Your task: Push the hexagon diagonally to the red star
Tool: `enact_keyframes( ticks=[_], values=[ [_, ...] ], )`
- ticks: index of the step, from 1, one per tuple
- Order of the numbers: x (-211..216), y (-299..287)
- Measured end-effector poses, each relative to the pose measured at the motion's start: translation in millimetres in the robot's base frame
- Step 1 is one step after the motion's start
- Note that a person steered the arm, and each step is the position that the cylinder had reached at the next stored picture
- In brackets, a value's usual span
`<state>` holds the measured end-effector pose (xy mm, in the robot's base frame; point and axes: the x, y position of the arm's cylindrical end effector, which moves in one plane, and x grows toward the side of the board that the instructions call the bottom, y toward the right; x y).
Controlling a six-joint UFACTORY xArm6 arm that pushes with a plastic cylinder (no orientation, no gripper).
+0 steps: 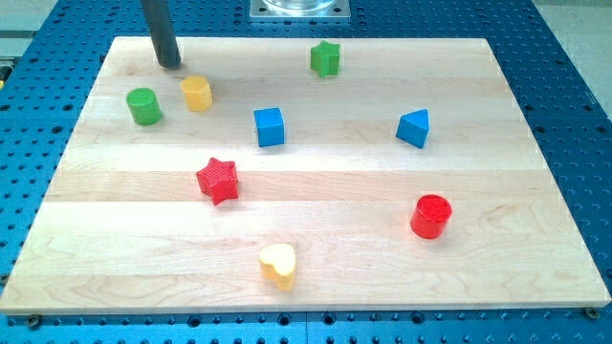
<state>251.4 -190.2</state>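
The yellow hexagon (196,93) sits near the board's upper left. The red star (218,180) lies below it and a little to the right, left of the board's middle. My tip (169,64) rests on the board just above and left of the yellow hexagon, with a small gap between them. The rod rises from it to the view's top edge.
A green cylinder (144,106) stands just left of the hexagon. A blue cube (270,126) is at centre, a green star (326,58) at top, a blue triangular block (414,128) at right, a red cylinder (430,216) at lower right, and a yellow heart (278,265) at bottom. The wooden board (535,239) lies on a blue perforated table.
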Motion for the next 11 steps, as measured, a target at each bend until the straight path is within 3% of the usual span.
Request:
enact_keyframes(
  ticks=[1,2,3,5,6,7,8,9,10,11],
  values=[
    [58,61],
    [67,83],
    [52,32],
    [142,84],
    [105,21],
    [160,15],
    [162,150],
    [153,155],
    [199,187],
    [172,184]
  ],
)
